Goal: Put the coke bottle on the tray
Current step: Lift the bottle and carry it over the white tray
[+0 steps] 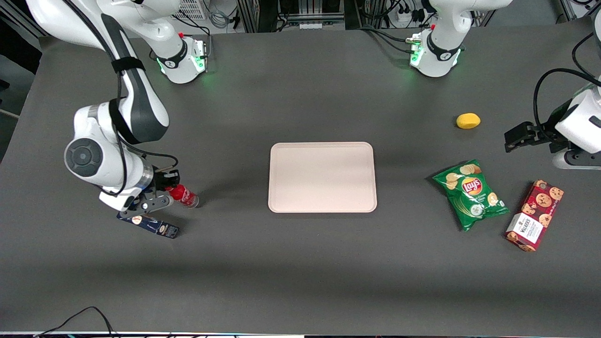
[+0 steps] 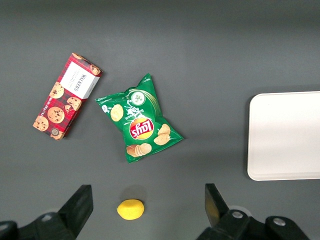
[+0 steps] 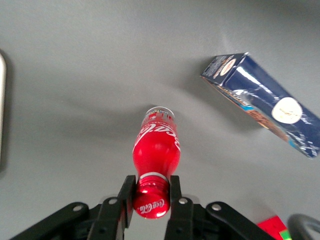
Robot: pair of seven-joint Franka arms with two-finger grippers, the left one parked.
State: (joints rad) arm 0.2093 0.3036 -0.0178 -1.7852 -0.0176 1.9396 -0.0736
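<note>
Beside the dark blue box [image 1: 155,226], black fingers [image 3: 126,198] pinch the glossy red coke bottle's [image 3: 155,152] round cap.

The table [image 1: 300,263] is a matt dark grey, smooth sheet. At the frame's centre the tray [image 1: 322,177] looks like smooth, matt pale plastic. The bottle [image 3: 156,145] is glossy red plastic with a clear base, its cap pinched between the gripper's [image 3: 151,192] matt black fingers. The blue box [image 3: 265,107] looks like glossy card. At lower right the chip bag [image 1: 471,193] is shiny foil.
</note>
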